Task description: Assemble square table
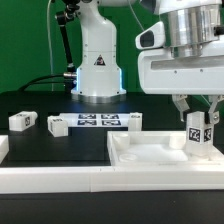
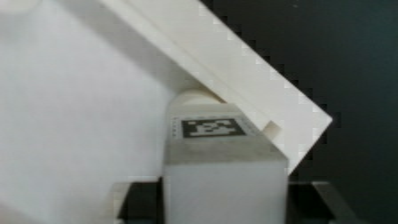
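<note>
The square table's top [image 1: 150, 152], a white tray with a raised rim, lies at the front on the exterior view's right. My gripper [image 1: 197, 122] is shut on one white tagged leg [image 1: 196, 138] and holds it upright over the top's right corner. In the wrist view that leg [image 2: 222, 160] sits between my dark fingers [image 2: 146, 200], next to the top's rim [image 2: 231, 70], and the top's flat face [image 2: 80, 110] fills the left, with the black surface on the right. Whether the leg touches the top I cannot tell. Three more legs lie on the black surface: one [image 1: 22, 121], a second [image 1: 58, 125] and a third [image 1: 133, 122].
The marker board [image 1: 98, 122] lies flat between the loose legs, in front of the arm's white base [image 1: 97, 65]. A long white rail [image 1: 50, 182] runs along the front edge of the black surface.
</note>
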You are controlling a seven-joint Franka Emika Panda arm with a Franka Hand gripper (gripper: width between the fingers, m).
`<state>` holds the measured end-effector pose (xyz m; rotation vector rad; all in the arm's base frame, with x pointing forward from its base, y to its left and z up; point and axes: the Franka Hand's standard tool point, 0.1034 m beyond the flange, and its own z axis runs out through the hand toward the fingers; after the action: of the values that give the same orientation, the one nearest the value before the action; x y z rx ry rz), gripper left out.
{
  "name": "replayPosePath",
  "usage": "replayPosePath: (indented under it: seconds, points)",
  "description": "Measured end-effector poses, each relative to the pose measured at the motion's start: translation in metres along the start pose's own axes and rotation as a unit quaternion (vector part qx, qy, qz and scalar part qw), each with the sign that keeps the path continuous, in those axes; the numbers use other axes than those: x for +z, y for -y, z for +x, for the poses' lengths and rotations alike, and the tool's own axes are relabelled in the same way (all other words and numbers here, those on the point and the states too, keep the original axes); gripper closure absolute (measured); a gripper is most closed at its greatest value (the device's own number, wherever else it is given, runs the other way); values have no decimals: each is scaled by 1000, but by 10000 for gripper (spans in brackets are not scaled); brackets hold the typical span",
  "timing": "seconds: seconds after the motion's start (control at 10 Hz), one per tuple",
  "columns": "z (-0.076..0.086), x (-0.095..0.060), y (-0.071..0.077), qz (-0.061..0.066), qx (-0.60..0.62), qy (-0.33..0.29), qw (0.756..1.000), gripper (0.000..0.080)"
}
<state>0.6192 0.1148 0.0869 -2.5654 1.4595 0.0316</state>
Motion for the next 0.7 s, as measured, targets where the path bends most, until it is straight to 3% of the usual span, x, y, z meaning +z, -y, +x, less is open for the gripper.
replayPosePath:
  seconds: [0.5, 0.6, 0.7]
  points:
    - [-2, 0, 0, -2, 52, 5, 999, 505]
    - [-2, 0, 0, -2, 48, 5, 999, 430]
    - [0, 0, -1, -1, 15, 5, 1000, 286]
